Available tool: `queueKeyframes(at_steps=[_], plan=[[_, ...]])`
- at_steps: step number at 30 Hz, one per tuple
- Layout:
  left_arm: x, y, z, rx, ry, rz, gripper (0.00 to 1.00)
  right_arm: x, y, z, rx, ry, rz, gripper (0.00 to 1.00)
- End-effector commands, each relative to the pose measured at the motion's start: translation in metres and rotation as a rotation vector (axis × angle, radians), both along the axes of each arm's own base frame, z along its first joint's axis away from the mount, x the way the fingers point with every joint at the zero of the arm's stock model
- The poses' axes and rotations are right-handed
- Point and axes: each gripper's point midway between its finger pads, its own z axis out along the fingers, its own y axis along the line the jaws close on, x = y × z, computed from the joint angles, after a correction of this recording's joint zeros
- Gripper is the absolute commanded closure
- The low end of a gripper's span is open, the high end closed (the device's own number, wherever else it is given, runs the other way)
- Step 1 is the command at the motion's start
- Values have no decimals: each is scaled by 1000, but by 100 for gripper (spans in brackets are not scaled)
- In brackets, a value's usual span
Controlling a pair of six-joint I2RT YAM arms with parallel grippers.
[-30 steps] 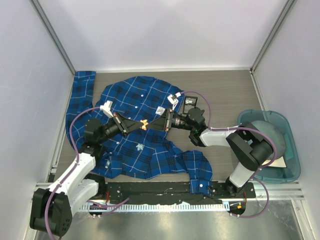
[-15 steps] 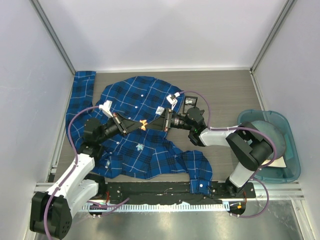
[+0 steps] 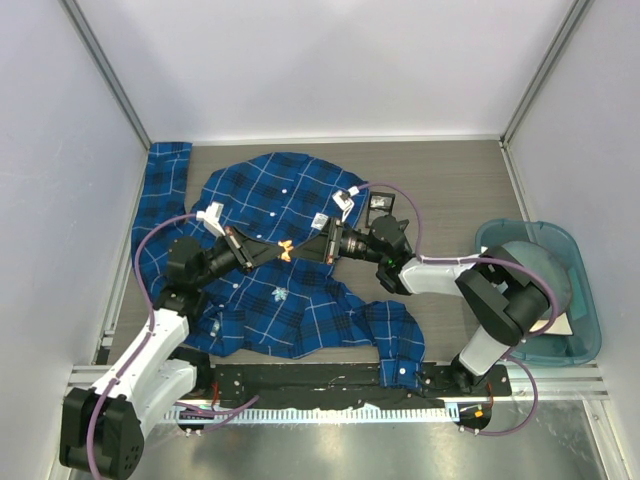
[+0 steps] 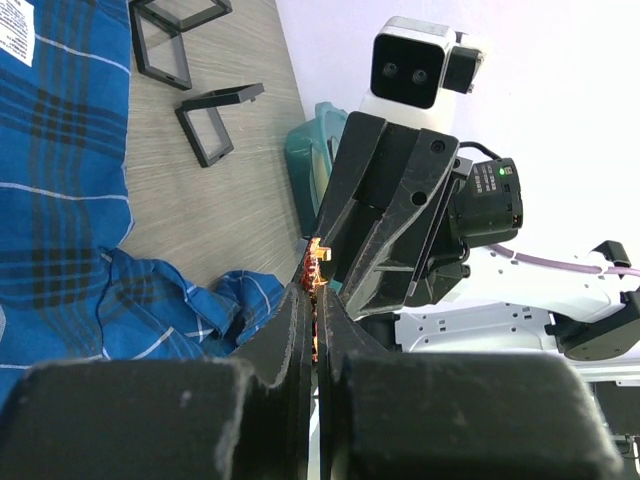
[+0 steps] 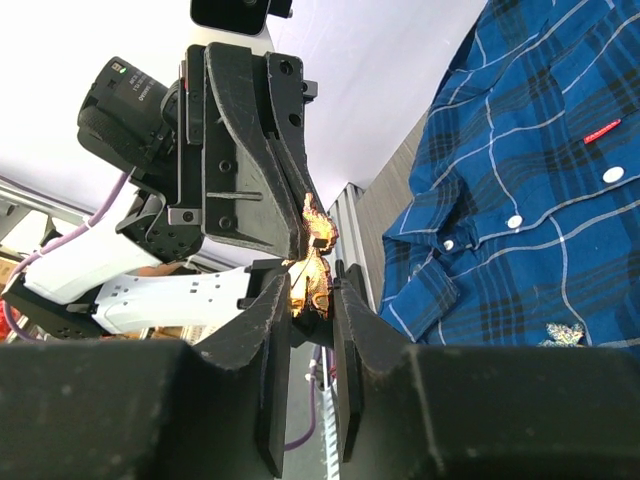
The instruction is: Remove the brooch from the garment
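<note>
Grey table (image 3: 450, 180): fills the centre of the overhead view, walled on three sides.

Garment (image 3: 270, 190): blue and navy plaid shirt, spread rumpled over the left and centre of the table, one sleeve running up the left edge and a cuff at lower centre.

Teal bin (image 3: 585, 300): at the right edge, well apart from the shirt.

Left gripper (image 4: 314, 300): reaches in from centre-left above the shirt. Jaws pressed together, with the brooch pinched at their tips.

Right gripper (image 5: 312, 285): reaches in from centre-right, tip to tip with the left one. Jaws stand a narrow gap apart with the brooch in that gap. Whether the pads press on it cannot be told.

Two black square frames (image 3: 385, 205): on bare table just right of the shirt.

Brooch (image 5: 313, 255): orange-gold, held in the air over the middle of the shirt, between the two sets of fingertips.

Small pale ornament (image 3: 278, 293): lying on the shirt, below the grippers.
</note>
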Motion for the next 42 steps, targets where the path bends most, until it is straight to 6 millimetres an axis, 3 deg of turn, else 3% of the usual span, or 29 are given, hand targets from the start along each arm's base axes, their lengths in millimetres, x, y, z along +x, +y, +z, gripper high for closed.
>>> queueKeyframes(at_steps=[1, 8, 30, 42], plan=[[-3, -2, 36, -17, -111, -20, 100, 7, -5, 9, -8, -67, -93, 74], [-2, 0, 35, -4, -108, -7, 100, 6, -5, 7, -47, -91, -131, 68], [-4, -3, 38, 8, -124, -38, 100, 3, 5, 8, -56, -93, -75, 68], [-5, -2, 43, 19, -143, -33, 100, 9, 4, -4, -91, -48, -108, 71]])
